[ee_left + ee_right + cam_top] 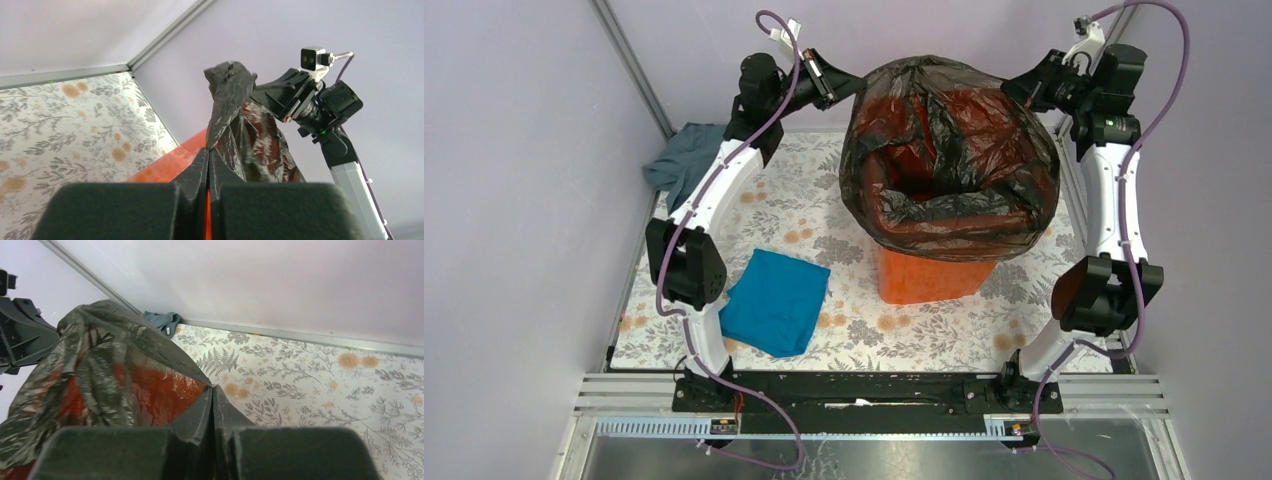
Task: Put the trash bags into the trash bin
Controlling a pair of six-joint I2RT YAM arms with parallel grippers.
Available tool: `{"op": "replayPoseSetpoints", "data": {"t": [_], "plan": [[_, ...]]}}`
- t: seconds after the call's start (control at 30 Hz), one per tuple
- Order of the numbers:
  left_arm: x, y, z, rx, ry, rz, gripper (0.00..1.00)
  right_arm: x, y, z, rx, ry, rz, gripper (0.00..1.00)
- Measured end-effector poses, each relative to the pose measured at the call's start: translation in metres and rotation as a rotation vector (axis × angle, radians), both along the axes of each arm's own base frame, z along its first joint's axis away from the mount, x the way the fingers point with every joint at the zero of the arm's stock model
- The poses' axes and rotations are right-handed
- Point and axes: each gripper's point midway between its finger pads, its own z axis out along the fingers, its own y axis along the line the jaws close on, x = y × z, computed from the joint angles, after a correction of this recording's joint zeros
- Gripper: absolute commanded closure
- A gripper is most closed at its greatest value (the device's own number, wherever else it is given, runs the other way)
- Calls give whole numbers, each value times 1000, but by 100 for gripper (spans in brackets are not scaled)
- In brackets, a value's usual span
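Clamped in the left gripper, jaws pressed fully together, a raised fold of the black trash bag; gripped the same way in the right gripper, jaws closed on the opposite edge with the film pulled taut. Between the two grippers and below them, spread wide open over the orange trash bin, only its lower wall showing under the plastic. Nearer than the left gripper, flat on the floral table, a blue cloth; to its left, a grey cloth bunched in the corner.
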Motion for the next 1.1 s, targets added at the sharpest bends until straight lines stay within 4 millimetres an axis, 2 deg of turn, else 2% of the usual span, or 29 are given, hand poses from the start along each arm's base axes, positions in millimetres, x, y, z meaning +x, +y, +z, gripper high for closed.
{"op": "replayPoseSetpoints", "data": {"t": [0.1, 0.2, 0.3, 0.43, 0.57, 0.67, 0.73, 0.8, 0.83, 0.87, 0.93, 1.0, 1.07, 1.1], "plan": [[14, 2, -14, 9, 31, 31, 100, 13, -5, -16, 7, 34, -23, 94], [29, 2, -40, 26, 86, 58, 100, 21, -11, -26, 10, 52, -40, 90], [36, 4, -69, 54, 155, 82, 100, 25, -12, -35, 15, 77, -46, 89], [38, 6, -100, 84, 216, 101, 100, 27, -12, -43, 32, 105, -46, 89], [34, 8, -144, 118, 305, 105, 100, 28, -12, -45, 55, 127, -53, 90], [28, 8, -172, 124, 368, 100, 100, 27, -18, -45, 103, 162, -78, 89], [23, 8, -187, 121, 410, 93, 100, 26, -30, -48, 171, 198, -106, 89], [19, 8, -196, 119, 436, 88, 100, 23, -52, -57, 276, 241, -149, 89], [18, 8, -198, 116, 444, 85, 100, 21, -63, -64, 341, 266, -166, 97], [18, 8, -199, 109, 446, 84, 100, 20, -70, -70, 386, 282, -175, 100], [17, 8, -199, 96, 443, 80, 100, 18, -84, -82, 477, 318, -190, 100], [15, 7, -199, 79, 446, 73, 100, 16, -82, -89, 547, 348, -172, 100], [13, 6, -199, 61, 452, 62, 100, 15, -72, -88, 591, 353, -126, 100], [12, 5, -199, 53, 453, 56, 100, 13, -68, -85, 603, 350, -104, 96]]}}
